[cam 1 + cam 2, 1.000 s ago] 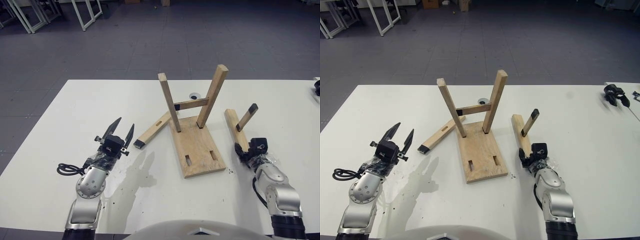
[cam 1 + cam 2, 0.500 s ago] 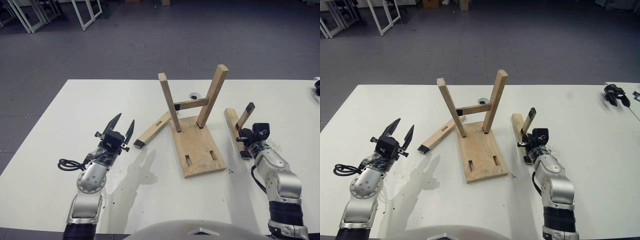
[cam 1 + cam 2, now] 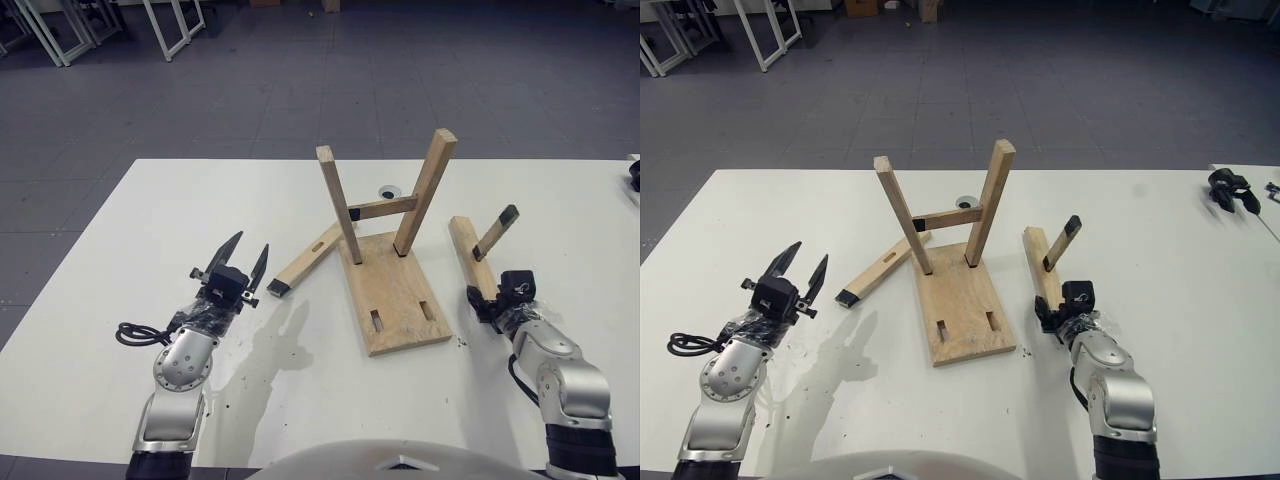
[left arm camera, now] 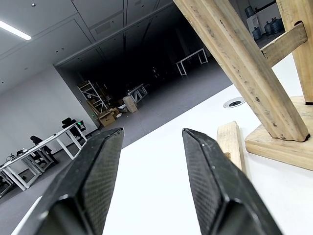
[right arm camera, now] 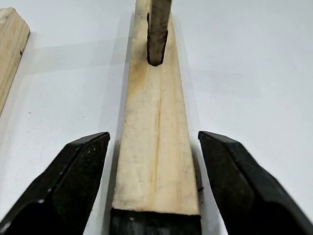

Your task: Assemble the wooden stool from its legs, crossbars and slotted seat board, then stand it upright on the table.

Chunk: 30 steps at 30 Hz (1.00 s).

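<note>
The coming move looks to turn on the right-hand loose leg (image 3: 1040,262). It lies flat on the table (image 3: 150,220) at 3 o'clock of the seat board (image 3: 395,300), with its long axis running from about 11 o'clock down to 5 o'clock. A short crossbar (image 3: 1062,243) is plugged into its far half and slants up toward 1 o'clock. The right gripper (image 5: 152,142) sits at the leg's near end and is plainly the nearer arm. Its fingers (image 5: 68,186) are spread, one on each side of the leg and neither touching the wood, so the leg runs straight out from between them toward 12 o'clock, in line with the gripper. A grasp here would probably need only a closing of the fingers across the leg's width. The left gripper (image 3: 250,248) is above the table at 9 o'clock of the board, its fingers (image 4: 93,181) also spread and holding nothing. The other loose leg (image 3: 308,258) lies just to the right of them at about 3 o'clock, angled from 1 to 7. The board lies flat with two upright legs (image 3: 340,205) standing in its far slots, joined by a crossbar (image 3: 385,208), and its two near slots are open.
</note>
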Each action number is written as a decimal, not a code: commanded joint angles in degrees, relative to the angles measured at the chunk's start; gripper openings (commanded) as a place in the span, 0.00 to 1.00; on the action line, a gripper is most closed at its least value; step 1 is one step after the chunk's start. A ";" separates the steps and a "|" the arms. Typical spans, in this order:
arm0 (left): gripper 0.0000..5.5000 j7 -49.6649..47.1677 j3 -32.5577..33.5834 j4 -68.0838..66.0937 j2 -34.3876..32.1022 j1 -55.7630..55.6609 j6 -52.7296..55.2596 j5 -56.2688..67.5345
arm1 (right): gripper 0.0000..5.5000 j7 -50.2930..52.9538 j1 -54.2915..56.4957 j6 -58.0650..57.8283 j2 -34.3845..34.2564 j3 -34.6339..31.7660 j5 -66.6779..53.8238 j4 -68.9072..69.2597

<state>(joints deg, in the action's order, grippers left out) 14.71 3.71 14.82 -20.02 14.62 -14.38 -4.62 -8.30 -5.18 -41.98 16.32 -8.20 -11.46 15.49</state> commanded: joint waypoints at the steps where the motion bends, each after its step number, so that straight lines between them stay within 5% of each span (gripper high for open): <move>1: 0.40 -0.09 0.05 0.03 0.32 0.13 0.34 0.36 | 0.54 -0.24 1.48 -1.12 0.84 0.66 0.82 -1.02; 6: 0.40 0.01 0.23 0.18 0.43 -0.13 0.76 0.47 | 0.37 0.04 2.49 -1.45 0.88 1.18 1.98 -0.98; 18: 0.40 -0.03 4.23 2.97 0.93 -4.82 6.08 8.14 | 0.36 1.34 20.97 2.03 -0.28 -7.73 -3.60 6.15; 24: 0.40 -5.21 14.56 13.71 0.03 -17.21 33.92 50.75 | 0.36 -2.44 34.84 -5.66 3.02 -13.45 -16.67 10.63; 30: 0.58 -17.60 13.24 20.38 -2.67 -28.35 44.21 90.03 | 0.36 -8.19 40.61 -14.85 2.58 -16.63 -38.17 9.63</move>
<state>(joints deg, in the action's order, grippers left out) 2.40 18.42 32.08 -20.93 -8.43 26.62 72.49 -14.47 31.06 -53.06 18.61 -22.78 -41.26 25.25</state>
